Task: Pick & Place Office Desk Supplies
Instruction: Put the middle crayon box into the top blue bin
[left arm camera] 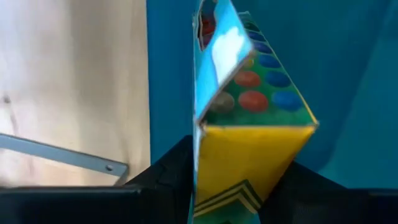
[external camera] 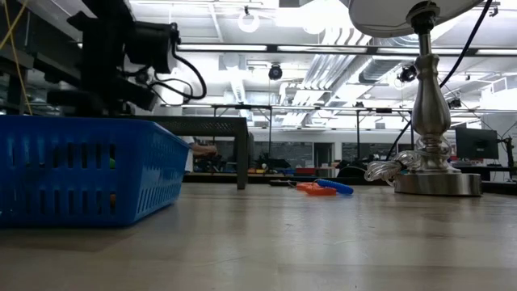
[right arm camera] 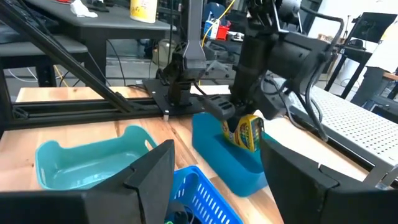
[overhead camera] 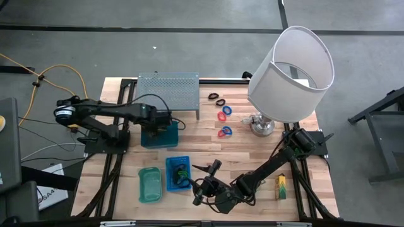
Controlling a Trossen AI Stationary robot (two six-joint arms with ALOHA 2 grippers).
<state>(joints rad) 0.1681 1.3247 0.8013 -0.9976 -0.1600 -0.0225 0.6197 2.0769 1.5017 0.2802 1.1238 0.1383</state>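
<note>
The left gripper (right arm camera: 239,127) clasped a glossy yellow-green cardboard packet (right arm camera: 250,132) over a smooth blue plastic bin (right arm camera: 214,149); the right gripper (right arm camera: 217,186) hung spread near a slotted blue basket (overhead camera: 178,172).

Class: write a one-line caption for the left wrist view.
Left tool holds a yellow-green packet over a blue tray.

Apart from a few characters on a white sheet in the high view, no legible text, number or brand appears in any view. The yellow-green packet (left arm camera: 249,124) carries coloured dots and dark chevron stripes; printing on the yellow container (right arm camera: 143,9) is unreadable.
</note>
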